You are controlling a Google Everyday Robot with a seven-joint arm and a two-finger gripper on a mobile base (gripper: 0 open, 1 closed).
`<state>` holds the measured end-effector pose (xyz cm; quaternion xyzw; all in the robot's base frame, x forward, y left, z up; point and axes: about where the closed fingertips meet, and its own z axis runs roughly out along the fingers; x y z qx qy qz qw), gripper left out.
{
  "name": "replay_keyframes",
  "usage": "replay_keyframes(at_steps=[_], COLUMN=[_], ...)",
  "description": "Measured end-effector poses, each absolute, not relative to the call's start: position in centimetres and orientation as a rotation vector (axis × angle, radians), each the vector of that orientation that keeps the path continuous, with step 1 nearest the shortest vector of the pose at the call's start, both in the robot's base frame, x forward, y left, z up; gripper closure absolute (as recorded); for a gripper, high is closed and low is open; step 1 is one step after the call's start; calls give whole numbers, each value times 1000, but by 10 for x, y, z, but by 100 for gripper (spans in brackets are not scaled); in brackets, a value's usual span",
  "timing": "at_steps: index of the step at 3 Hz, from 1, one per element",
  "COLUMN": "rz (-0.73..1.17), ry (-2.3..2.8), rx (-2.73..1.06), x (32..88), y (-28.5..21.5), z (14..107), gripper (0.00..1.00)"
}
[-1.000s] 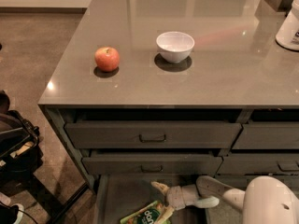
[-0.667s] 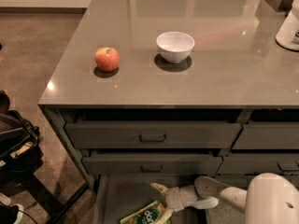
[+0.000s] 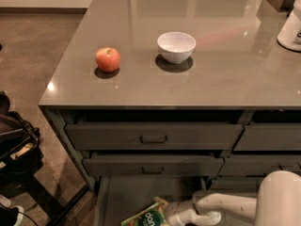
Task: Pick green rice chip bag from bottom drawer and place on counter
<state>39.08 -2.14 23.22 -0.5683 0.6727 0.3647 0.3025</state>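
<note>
The glossy grey-brown worktop (image 3: 141,86) fills most of the camera view, topping a dark grey cabinet. Directly under the worktop's front edge sit two handled drawers (image 3: 154,135), one above the other, both slightly ajar. Below them the bottom drawer (image 3: 136,194) is pulled out well past the worktop's front edge, with its flat grey floor showing.

The robot's white arm (image 3: 277,201) enters below the worktop's front right part and reaches left into the bottom drawer. On the floor, off the worktop's left side, stands some black gear (image 3: 16,145).

At the worktop's far right edge stands a white container (image 3: 291,25) with a dark label patch low on its side; its writing cannot be read. Near the worktop's middle is a white bowl (image 3: 176,46), and a red apple (image 3: 107,59) sits on the worktop nearer its left edge.

The green rice chip bag (image 3: 146,217) lies on the bottom drawer's floor, below the worktop's front edge and cut off at the bottom of the view. It carries white lettering that cannot be read in full.

The end effector (image 3: 181,218) is down inside the drawer too. The bag lies just to its left, with its right edge meeting the end effector's tip. Whether the end effector is clenched on the bag or released cannot be told.
</note>
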Motion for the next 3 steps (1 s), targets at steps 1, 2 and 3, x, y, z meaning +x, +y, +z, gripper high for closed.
replay_keyframes(at_steps=[1, 2, 3], rz=[882, 880, 875], ry=[1826, 1832, 1859], rx=[-1496, -1494, -1467], x=[401, 401, 399], y=[-26, -22, -16], z=[220, 215, 204], gripper=[0, 0, 0])
